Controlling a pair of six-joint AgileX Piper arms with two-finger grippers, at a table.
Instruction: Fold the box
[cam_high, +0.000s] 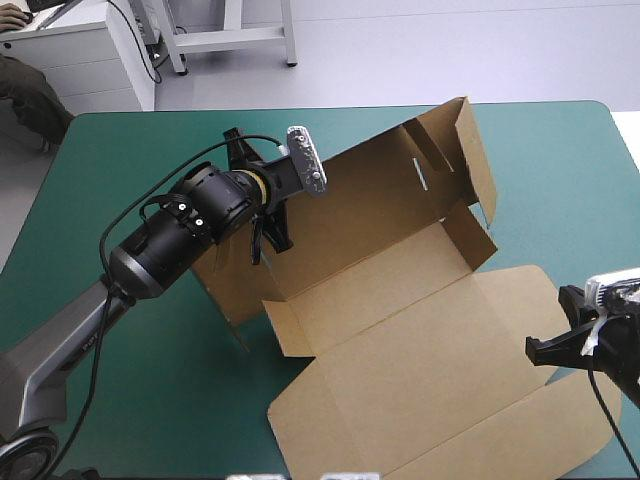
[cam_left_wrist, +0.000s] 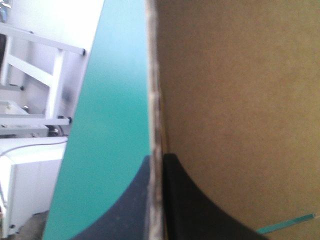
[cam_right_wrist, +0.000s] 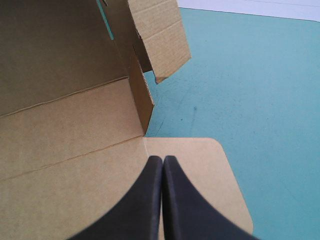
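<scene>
so the brown box (cam_high: 400, 330) is sitting around the middle of the teal-green surface (cam_high: 560, 150), half built. The long back panel (cam_high: 370, 200) is standing up at a tilt, and the big lid panel (cam_high: 400, 400) is lying flat toward the near edge.

The left arm (cam_high: 170, 240) is reaching in from the left, and the left jaws are pinching the raised panel. In the left wrist view the board's cut edge (cam_left_wrist: 154, 100) is running straight between the two black fingers (cam_left_wrist: 200, 210), one on each face, all but closed on the sheet. I'm guessing it's gripping there to move and turn the box on the table.

The right jaws are closed into one point and gripping nothing. They're sitting over the round-cornered flap (cam_right_wrist: 210, 170) at the lid's right end, near the short end wall (cam_right_wrist: 142, 102). The tip isn't actually touching the board, just hovering well above it. Closed like that it's looking more like a presser than a grabber, but it's holding still for now, waiting.

The far end flaps (cam_high: 465, 150) are sticking up loose, so I'm judging that plenty of folding is waiting
</scene>
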